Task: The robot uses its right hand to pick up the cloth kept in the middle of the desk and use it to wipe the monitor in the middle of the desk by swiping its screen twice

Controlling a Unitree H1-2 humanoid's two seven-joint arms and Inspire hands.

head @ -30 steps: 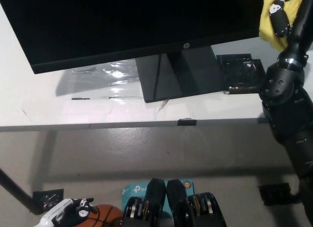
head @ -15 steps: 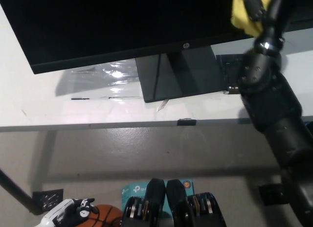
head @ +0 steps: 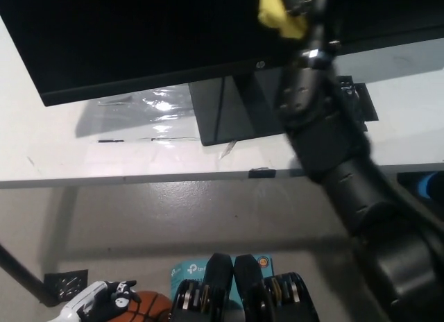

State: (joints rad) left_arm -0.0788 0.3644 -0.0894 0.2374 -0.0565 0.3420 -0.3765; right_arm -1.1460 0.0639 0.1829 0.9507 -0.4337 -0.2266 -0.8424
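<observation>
Low in the head view, the robot's white left hand (head: 97, 302) rests at the bottom left beside an orange basketball (head: 149, 308), well below the white desk (head: 83, 152); whether its fingers are spread or curled cannot be told. Farther up, the black right arm rises from the lower right across the desk edge and the monitor stand (head: 229, 110). At the top, the right hand (head: 295, 3) is closed on the yellow cloth (head: 277, 17) and presses it against the dark screen of the monitor (head: 139, 37), right of centre. Judging by this, the pick-up is done and a swipe across the screen is in hand. Next, the hand would need to carry the cloth sideways along the glass while holding light, steady contact.
</observation>
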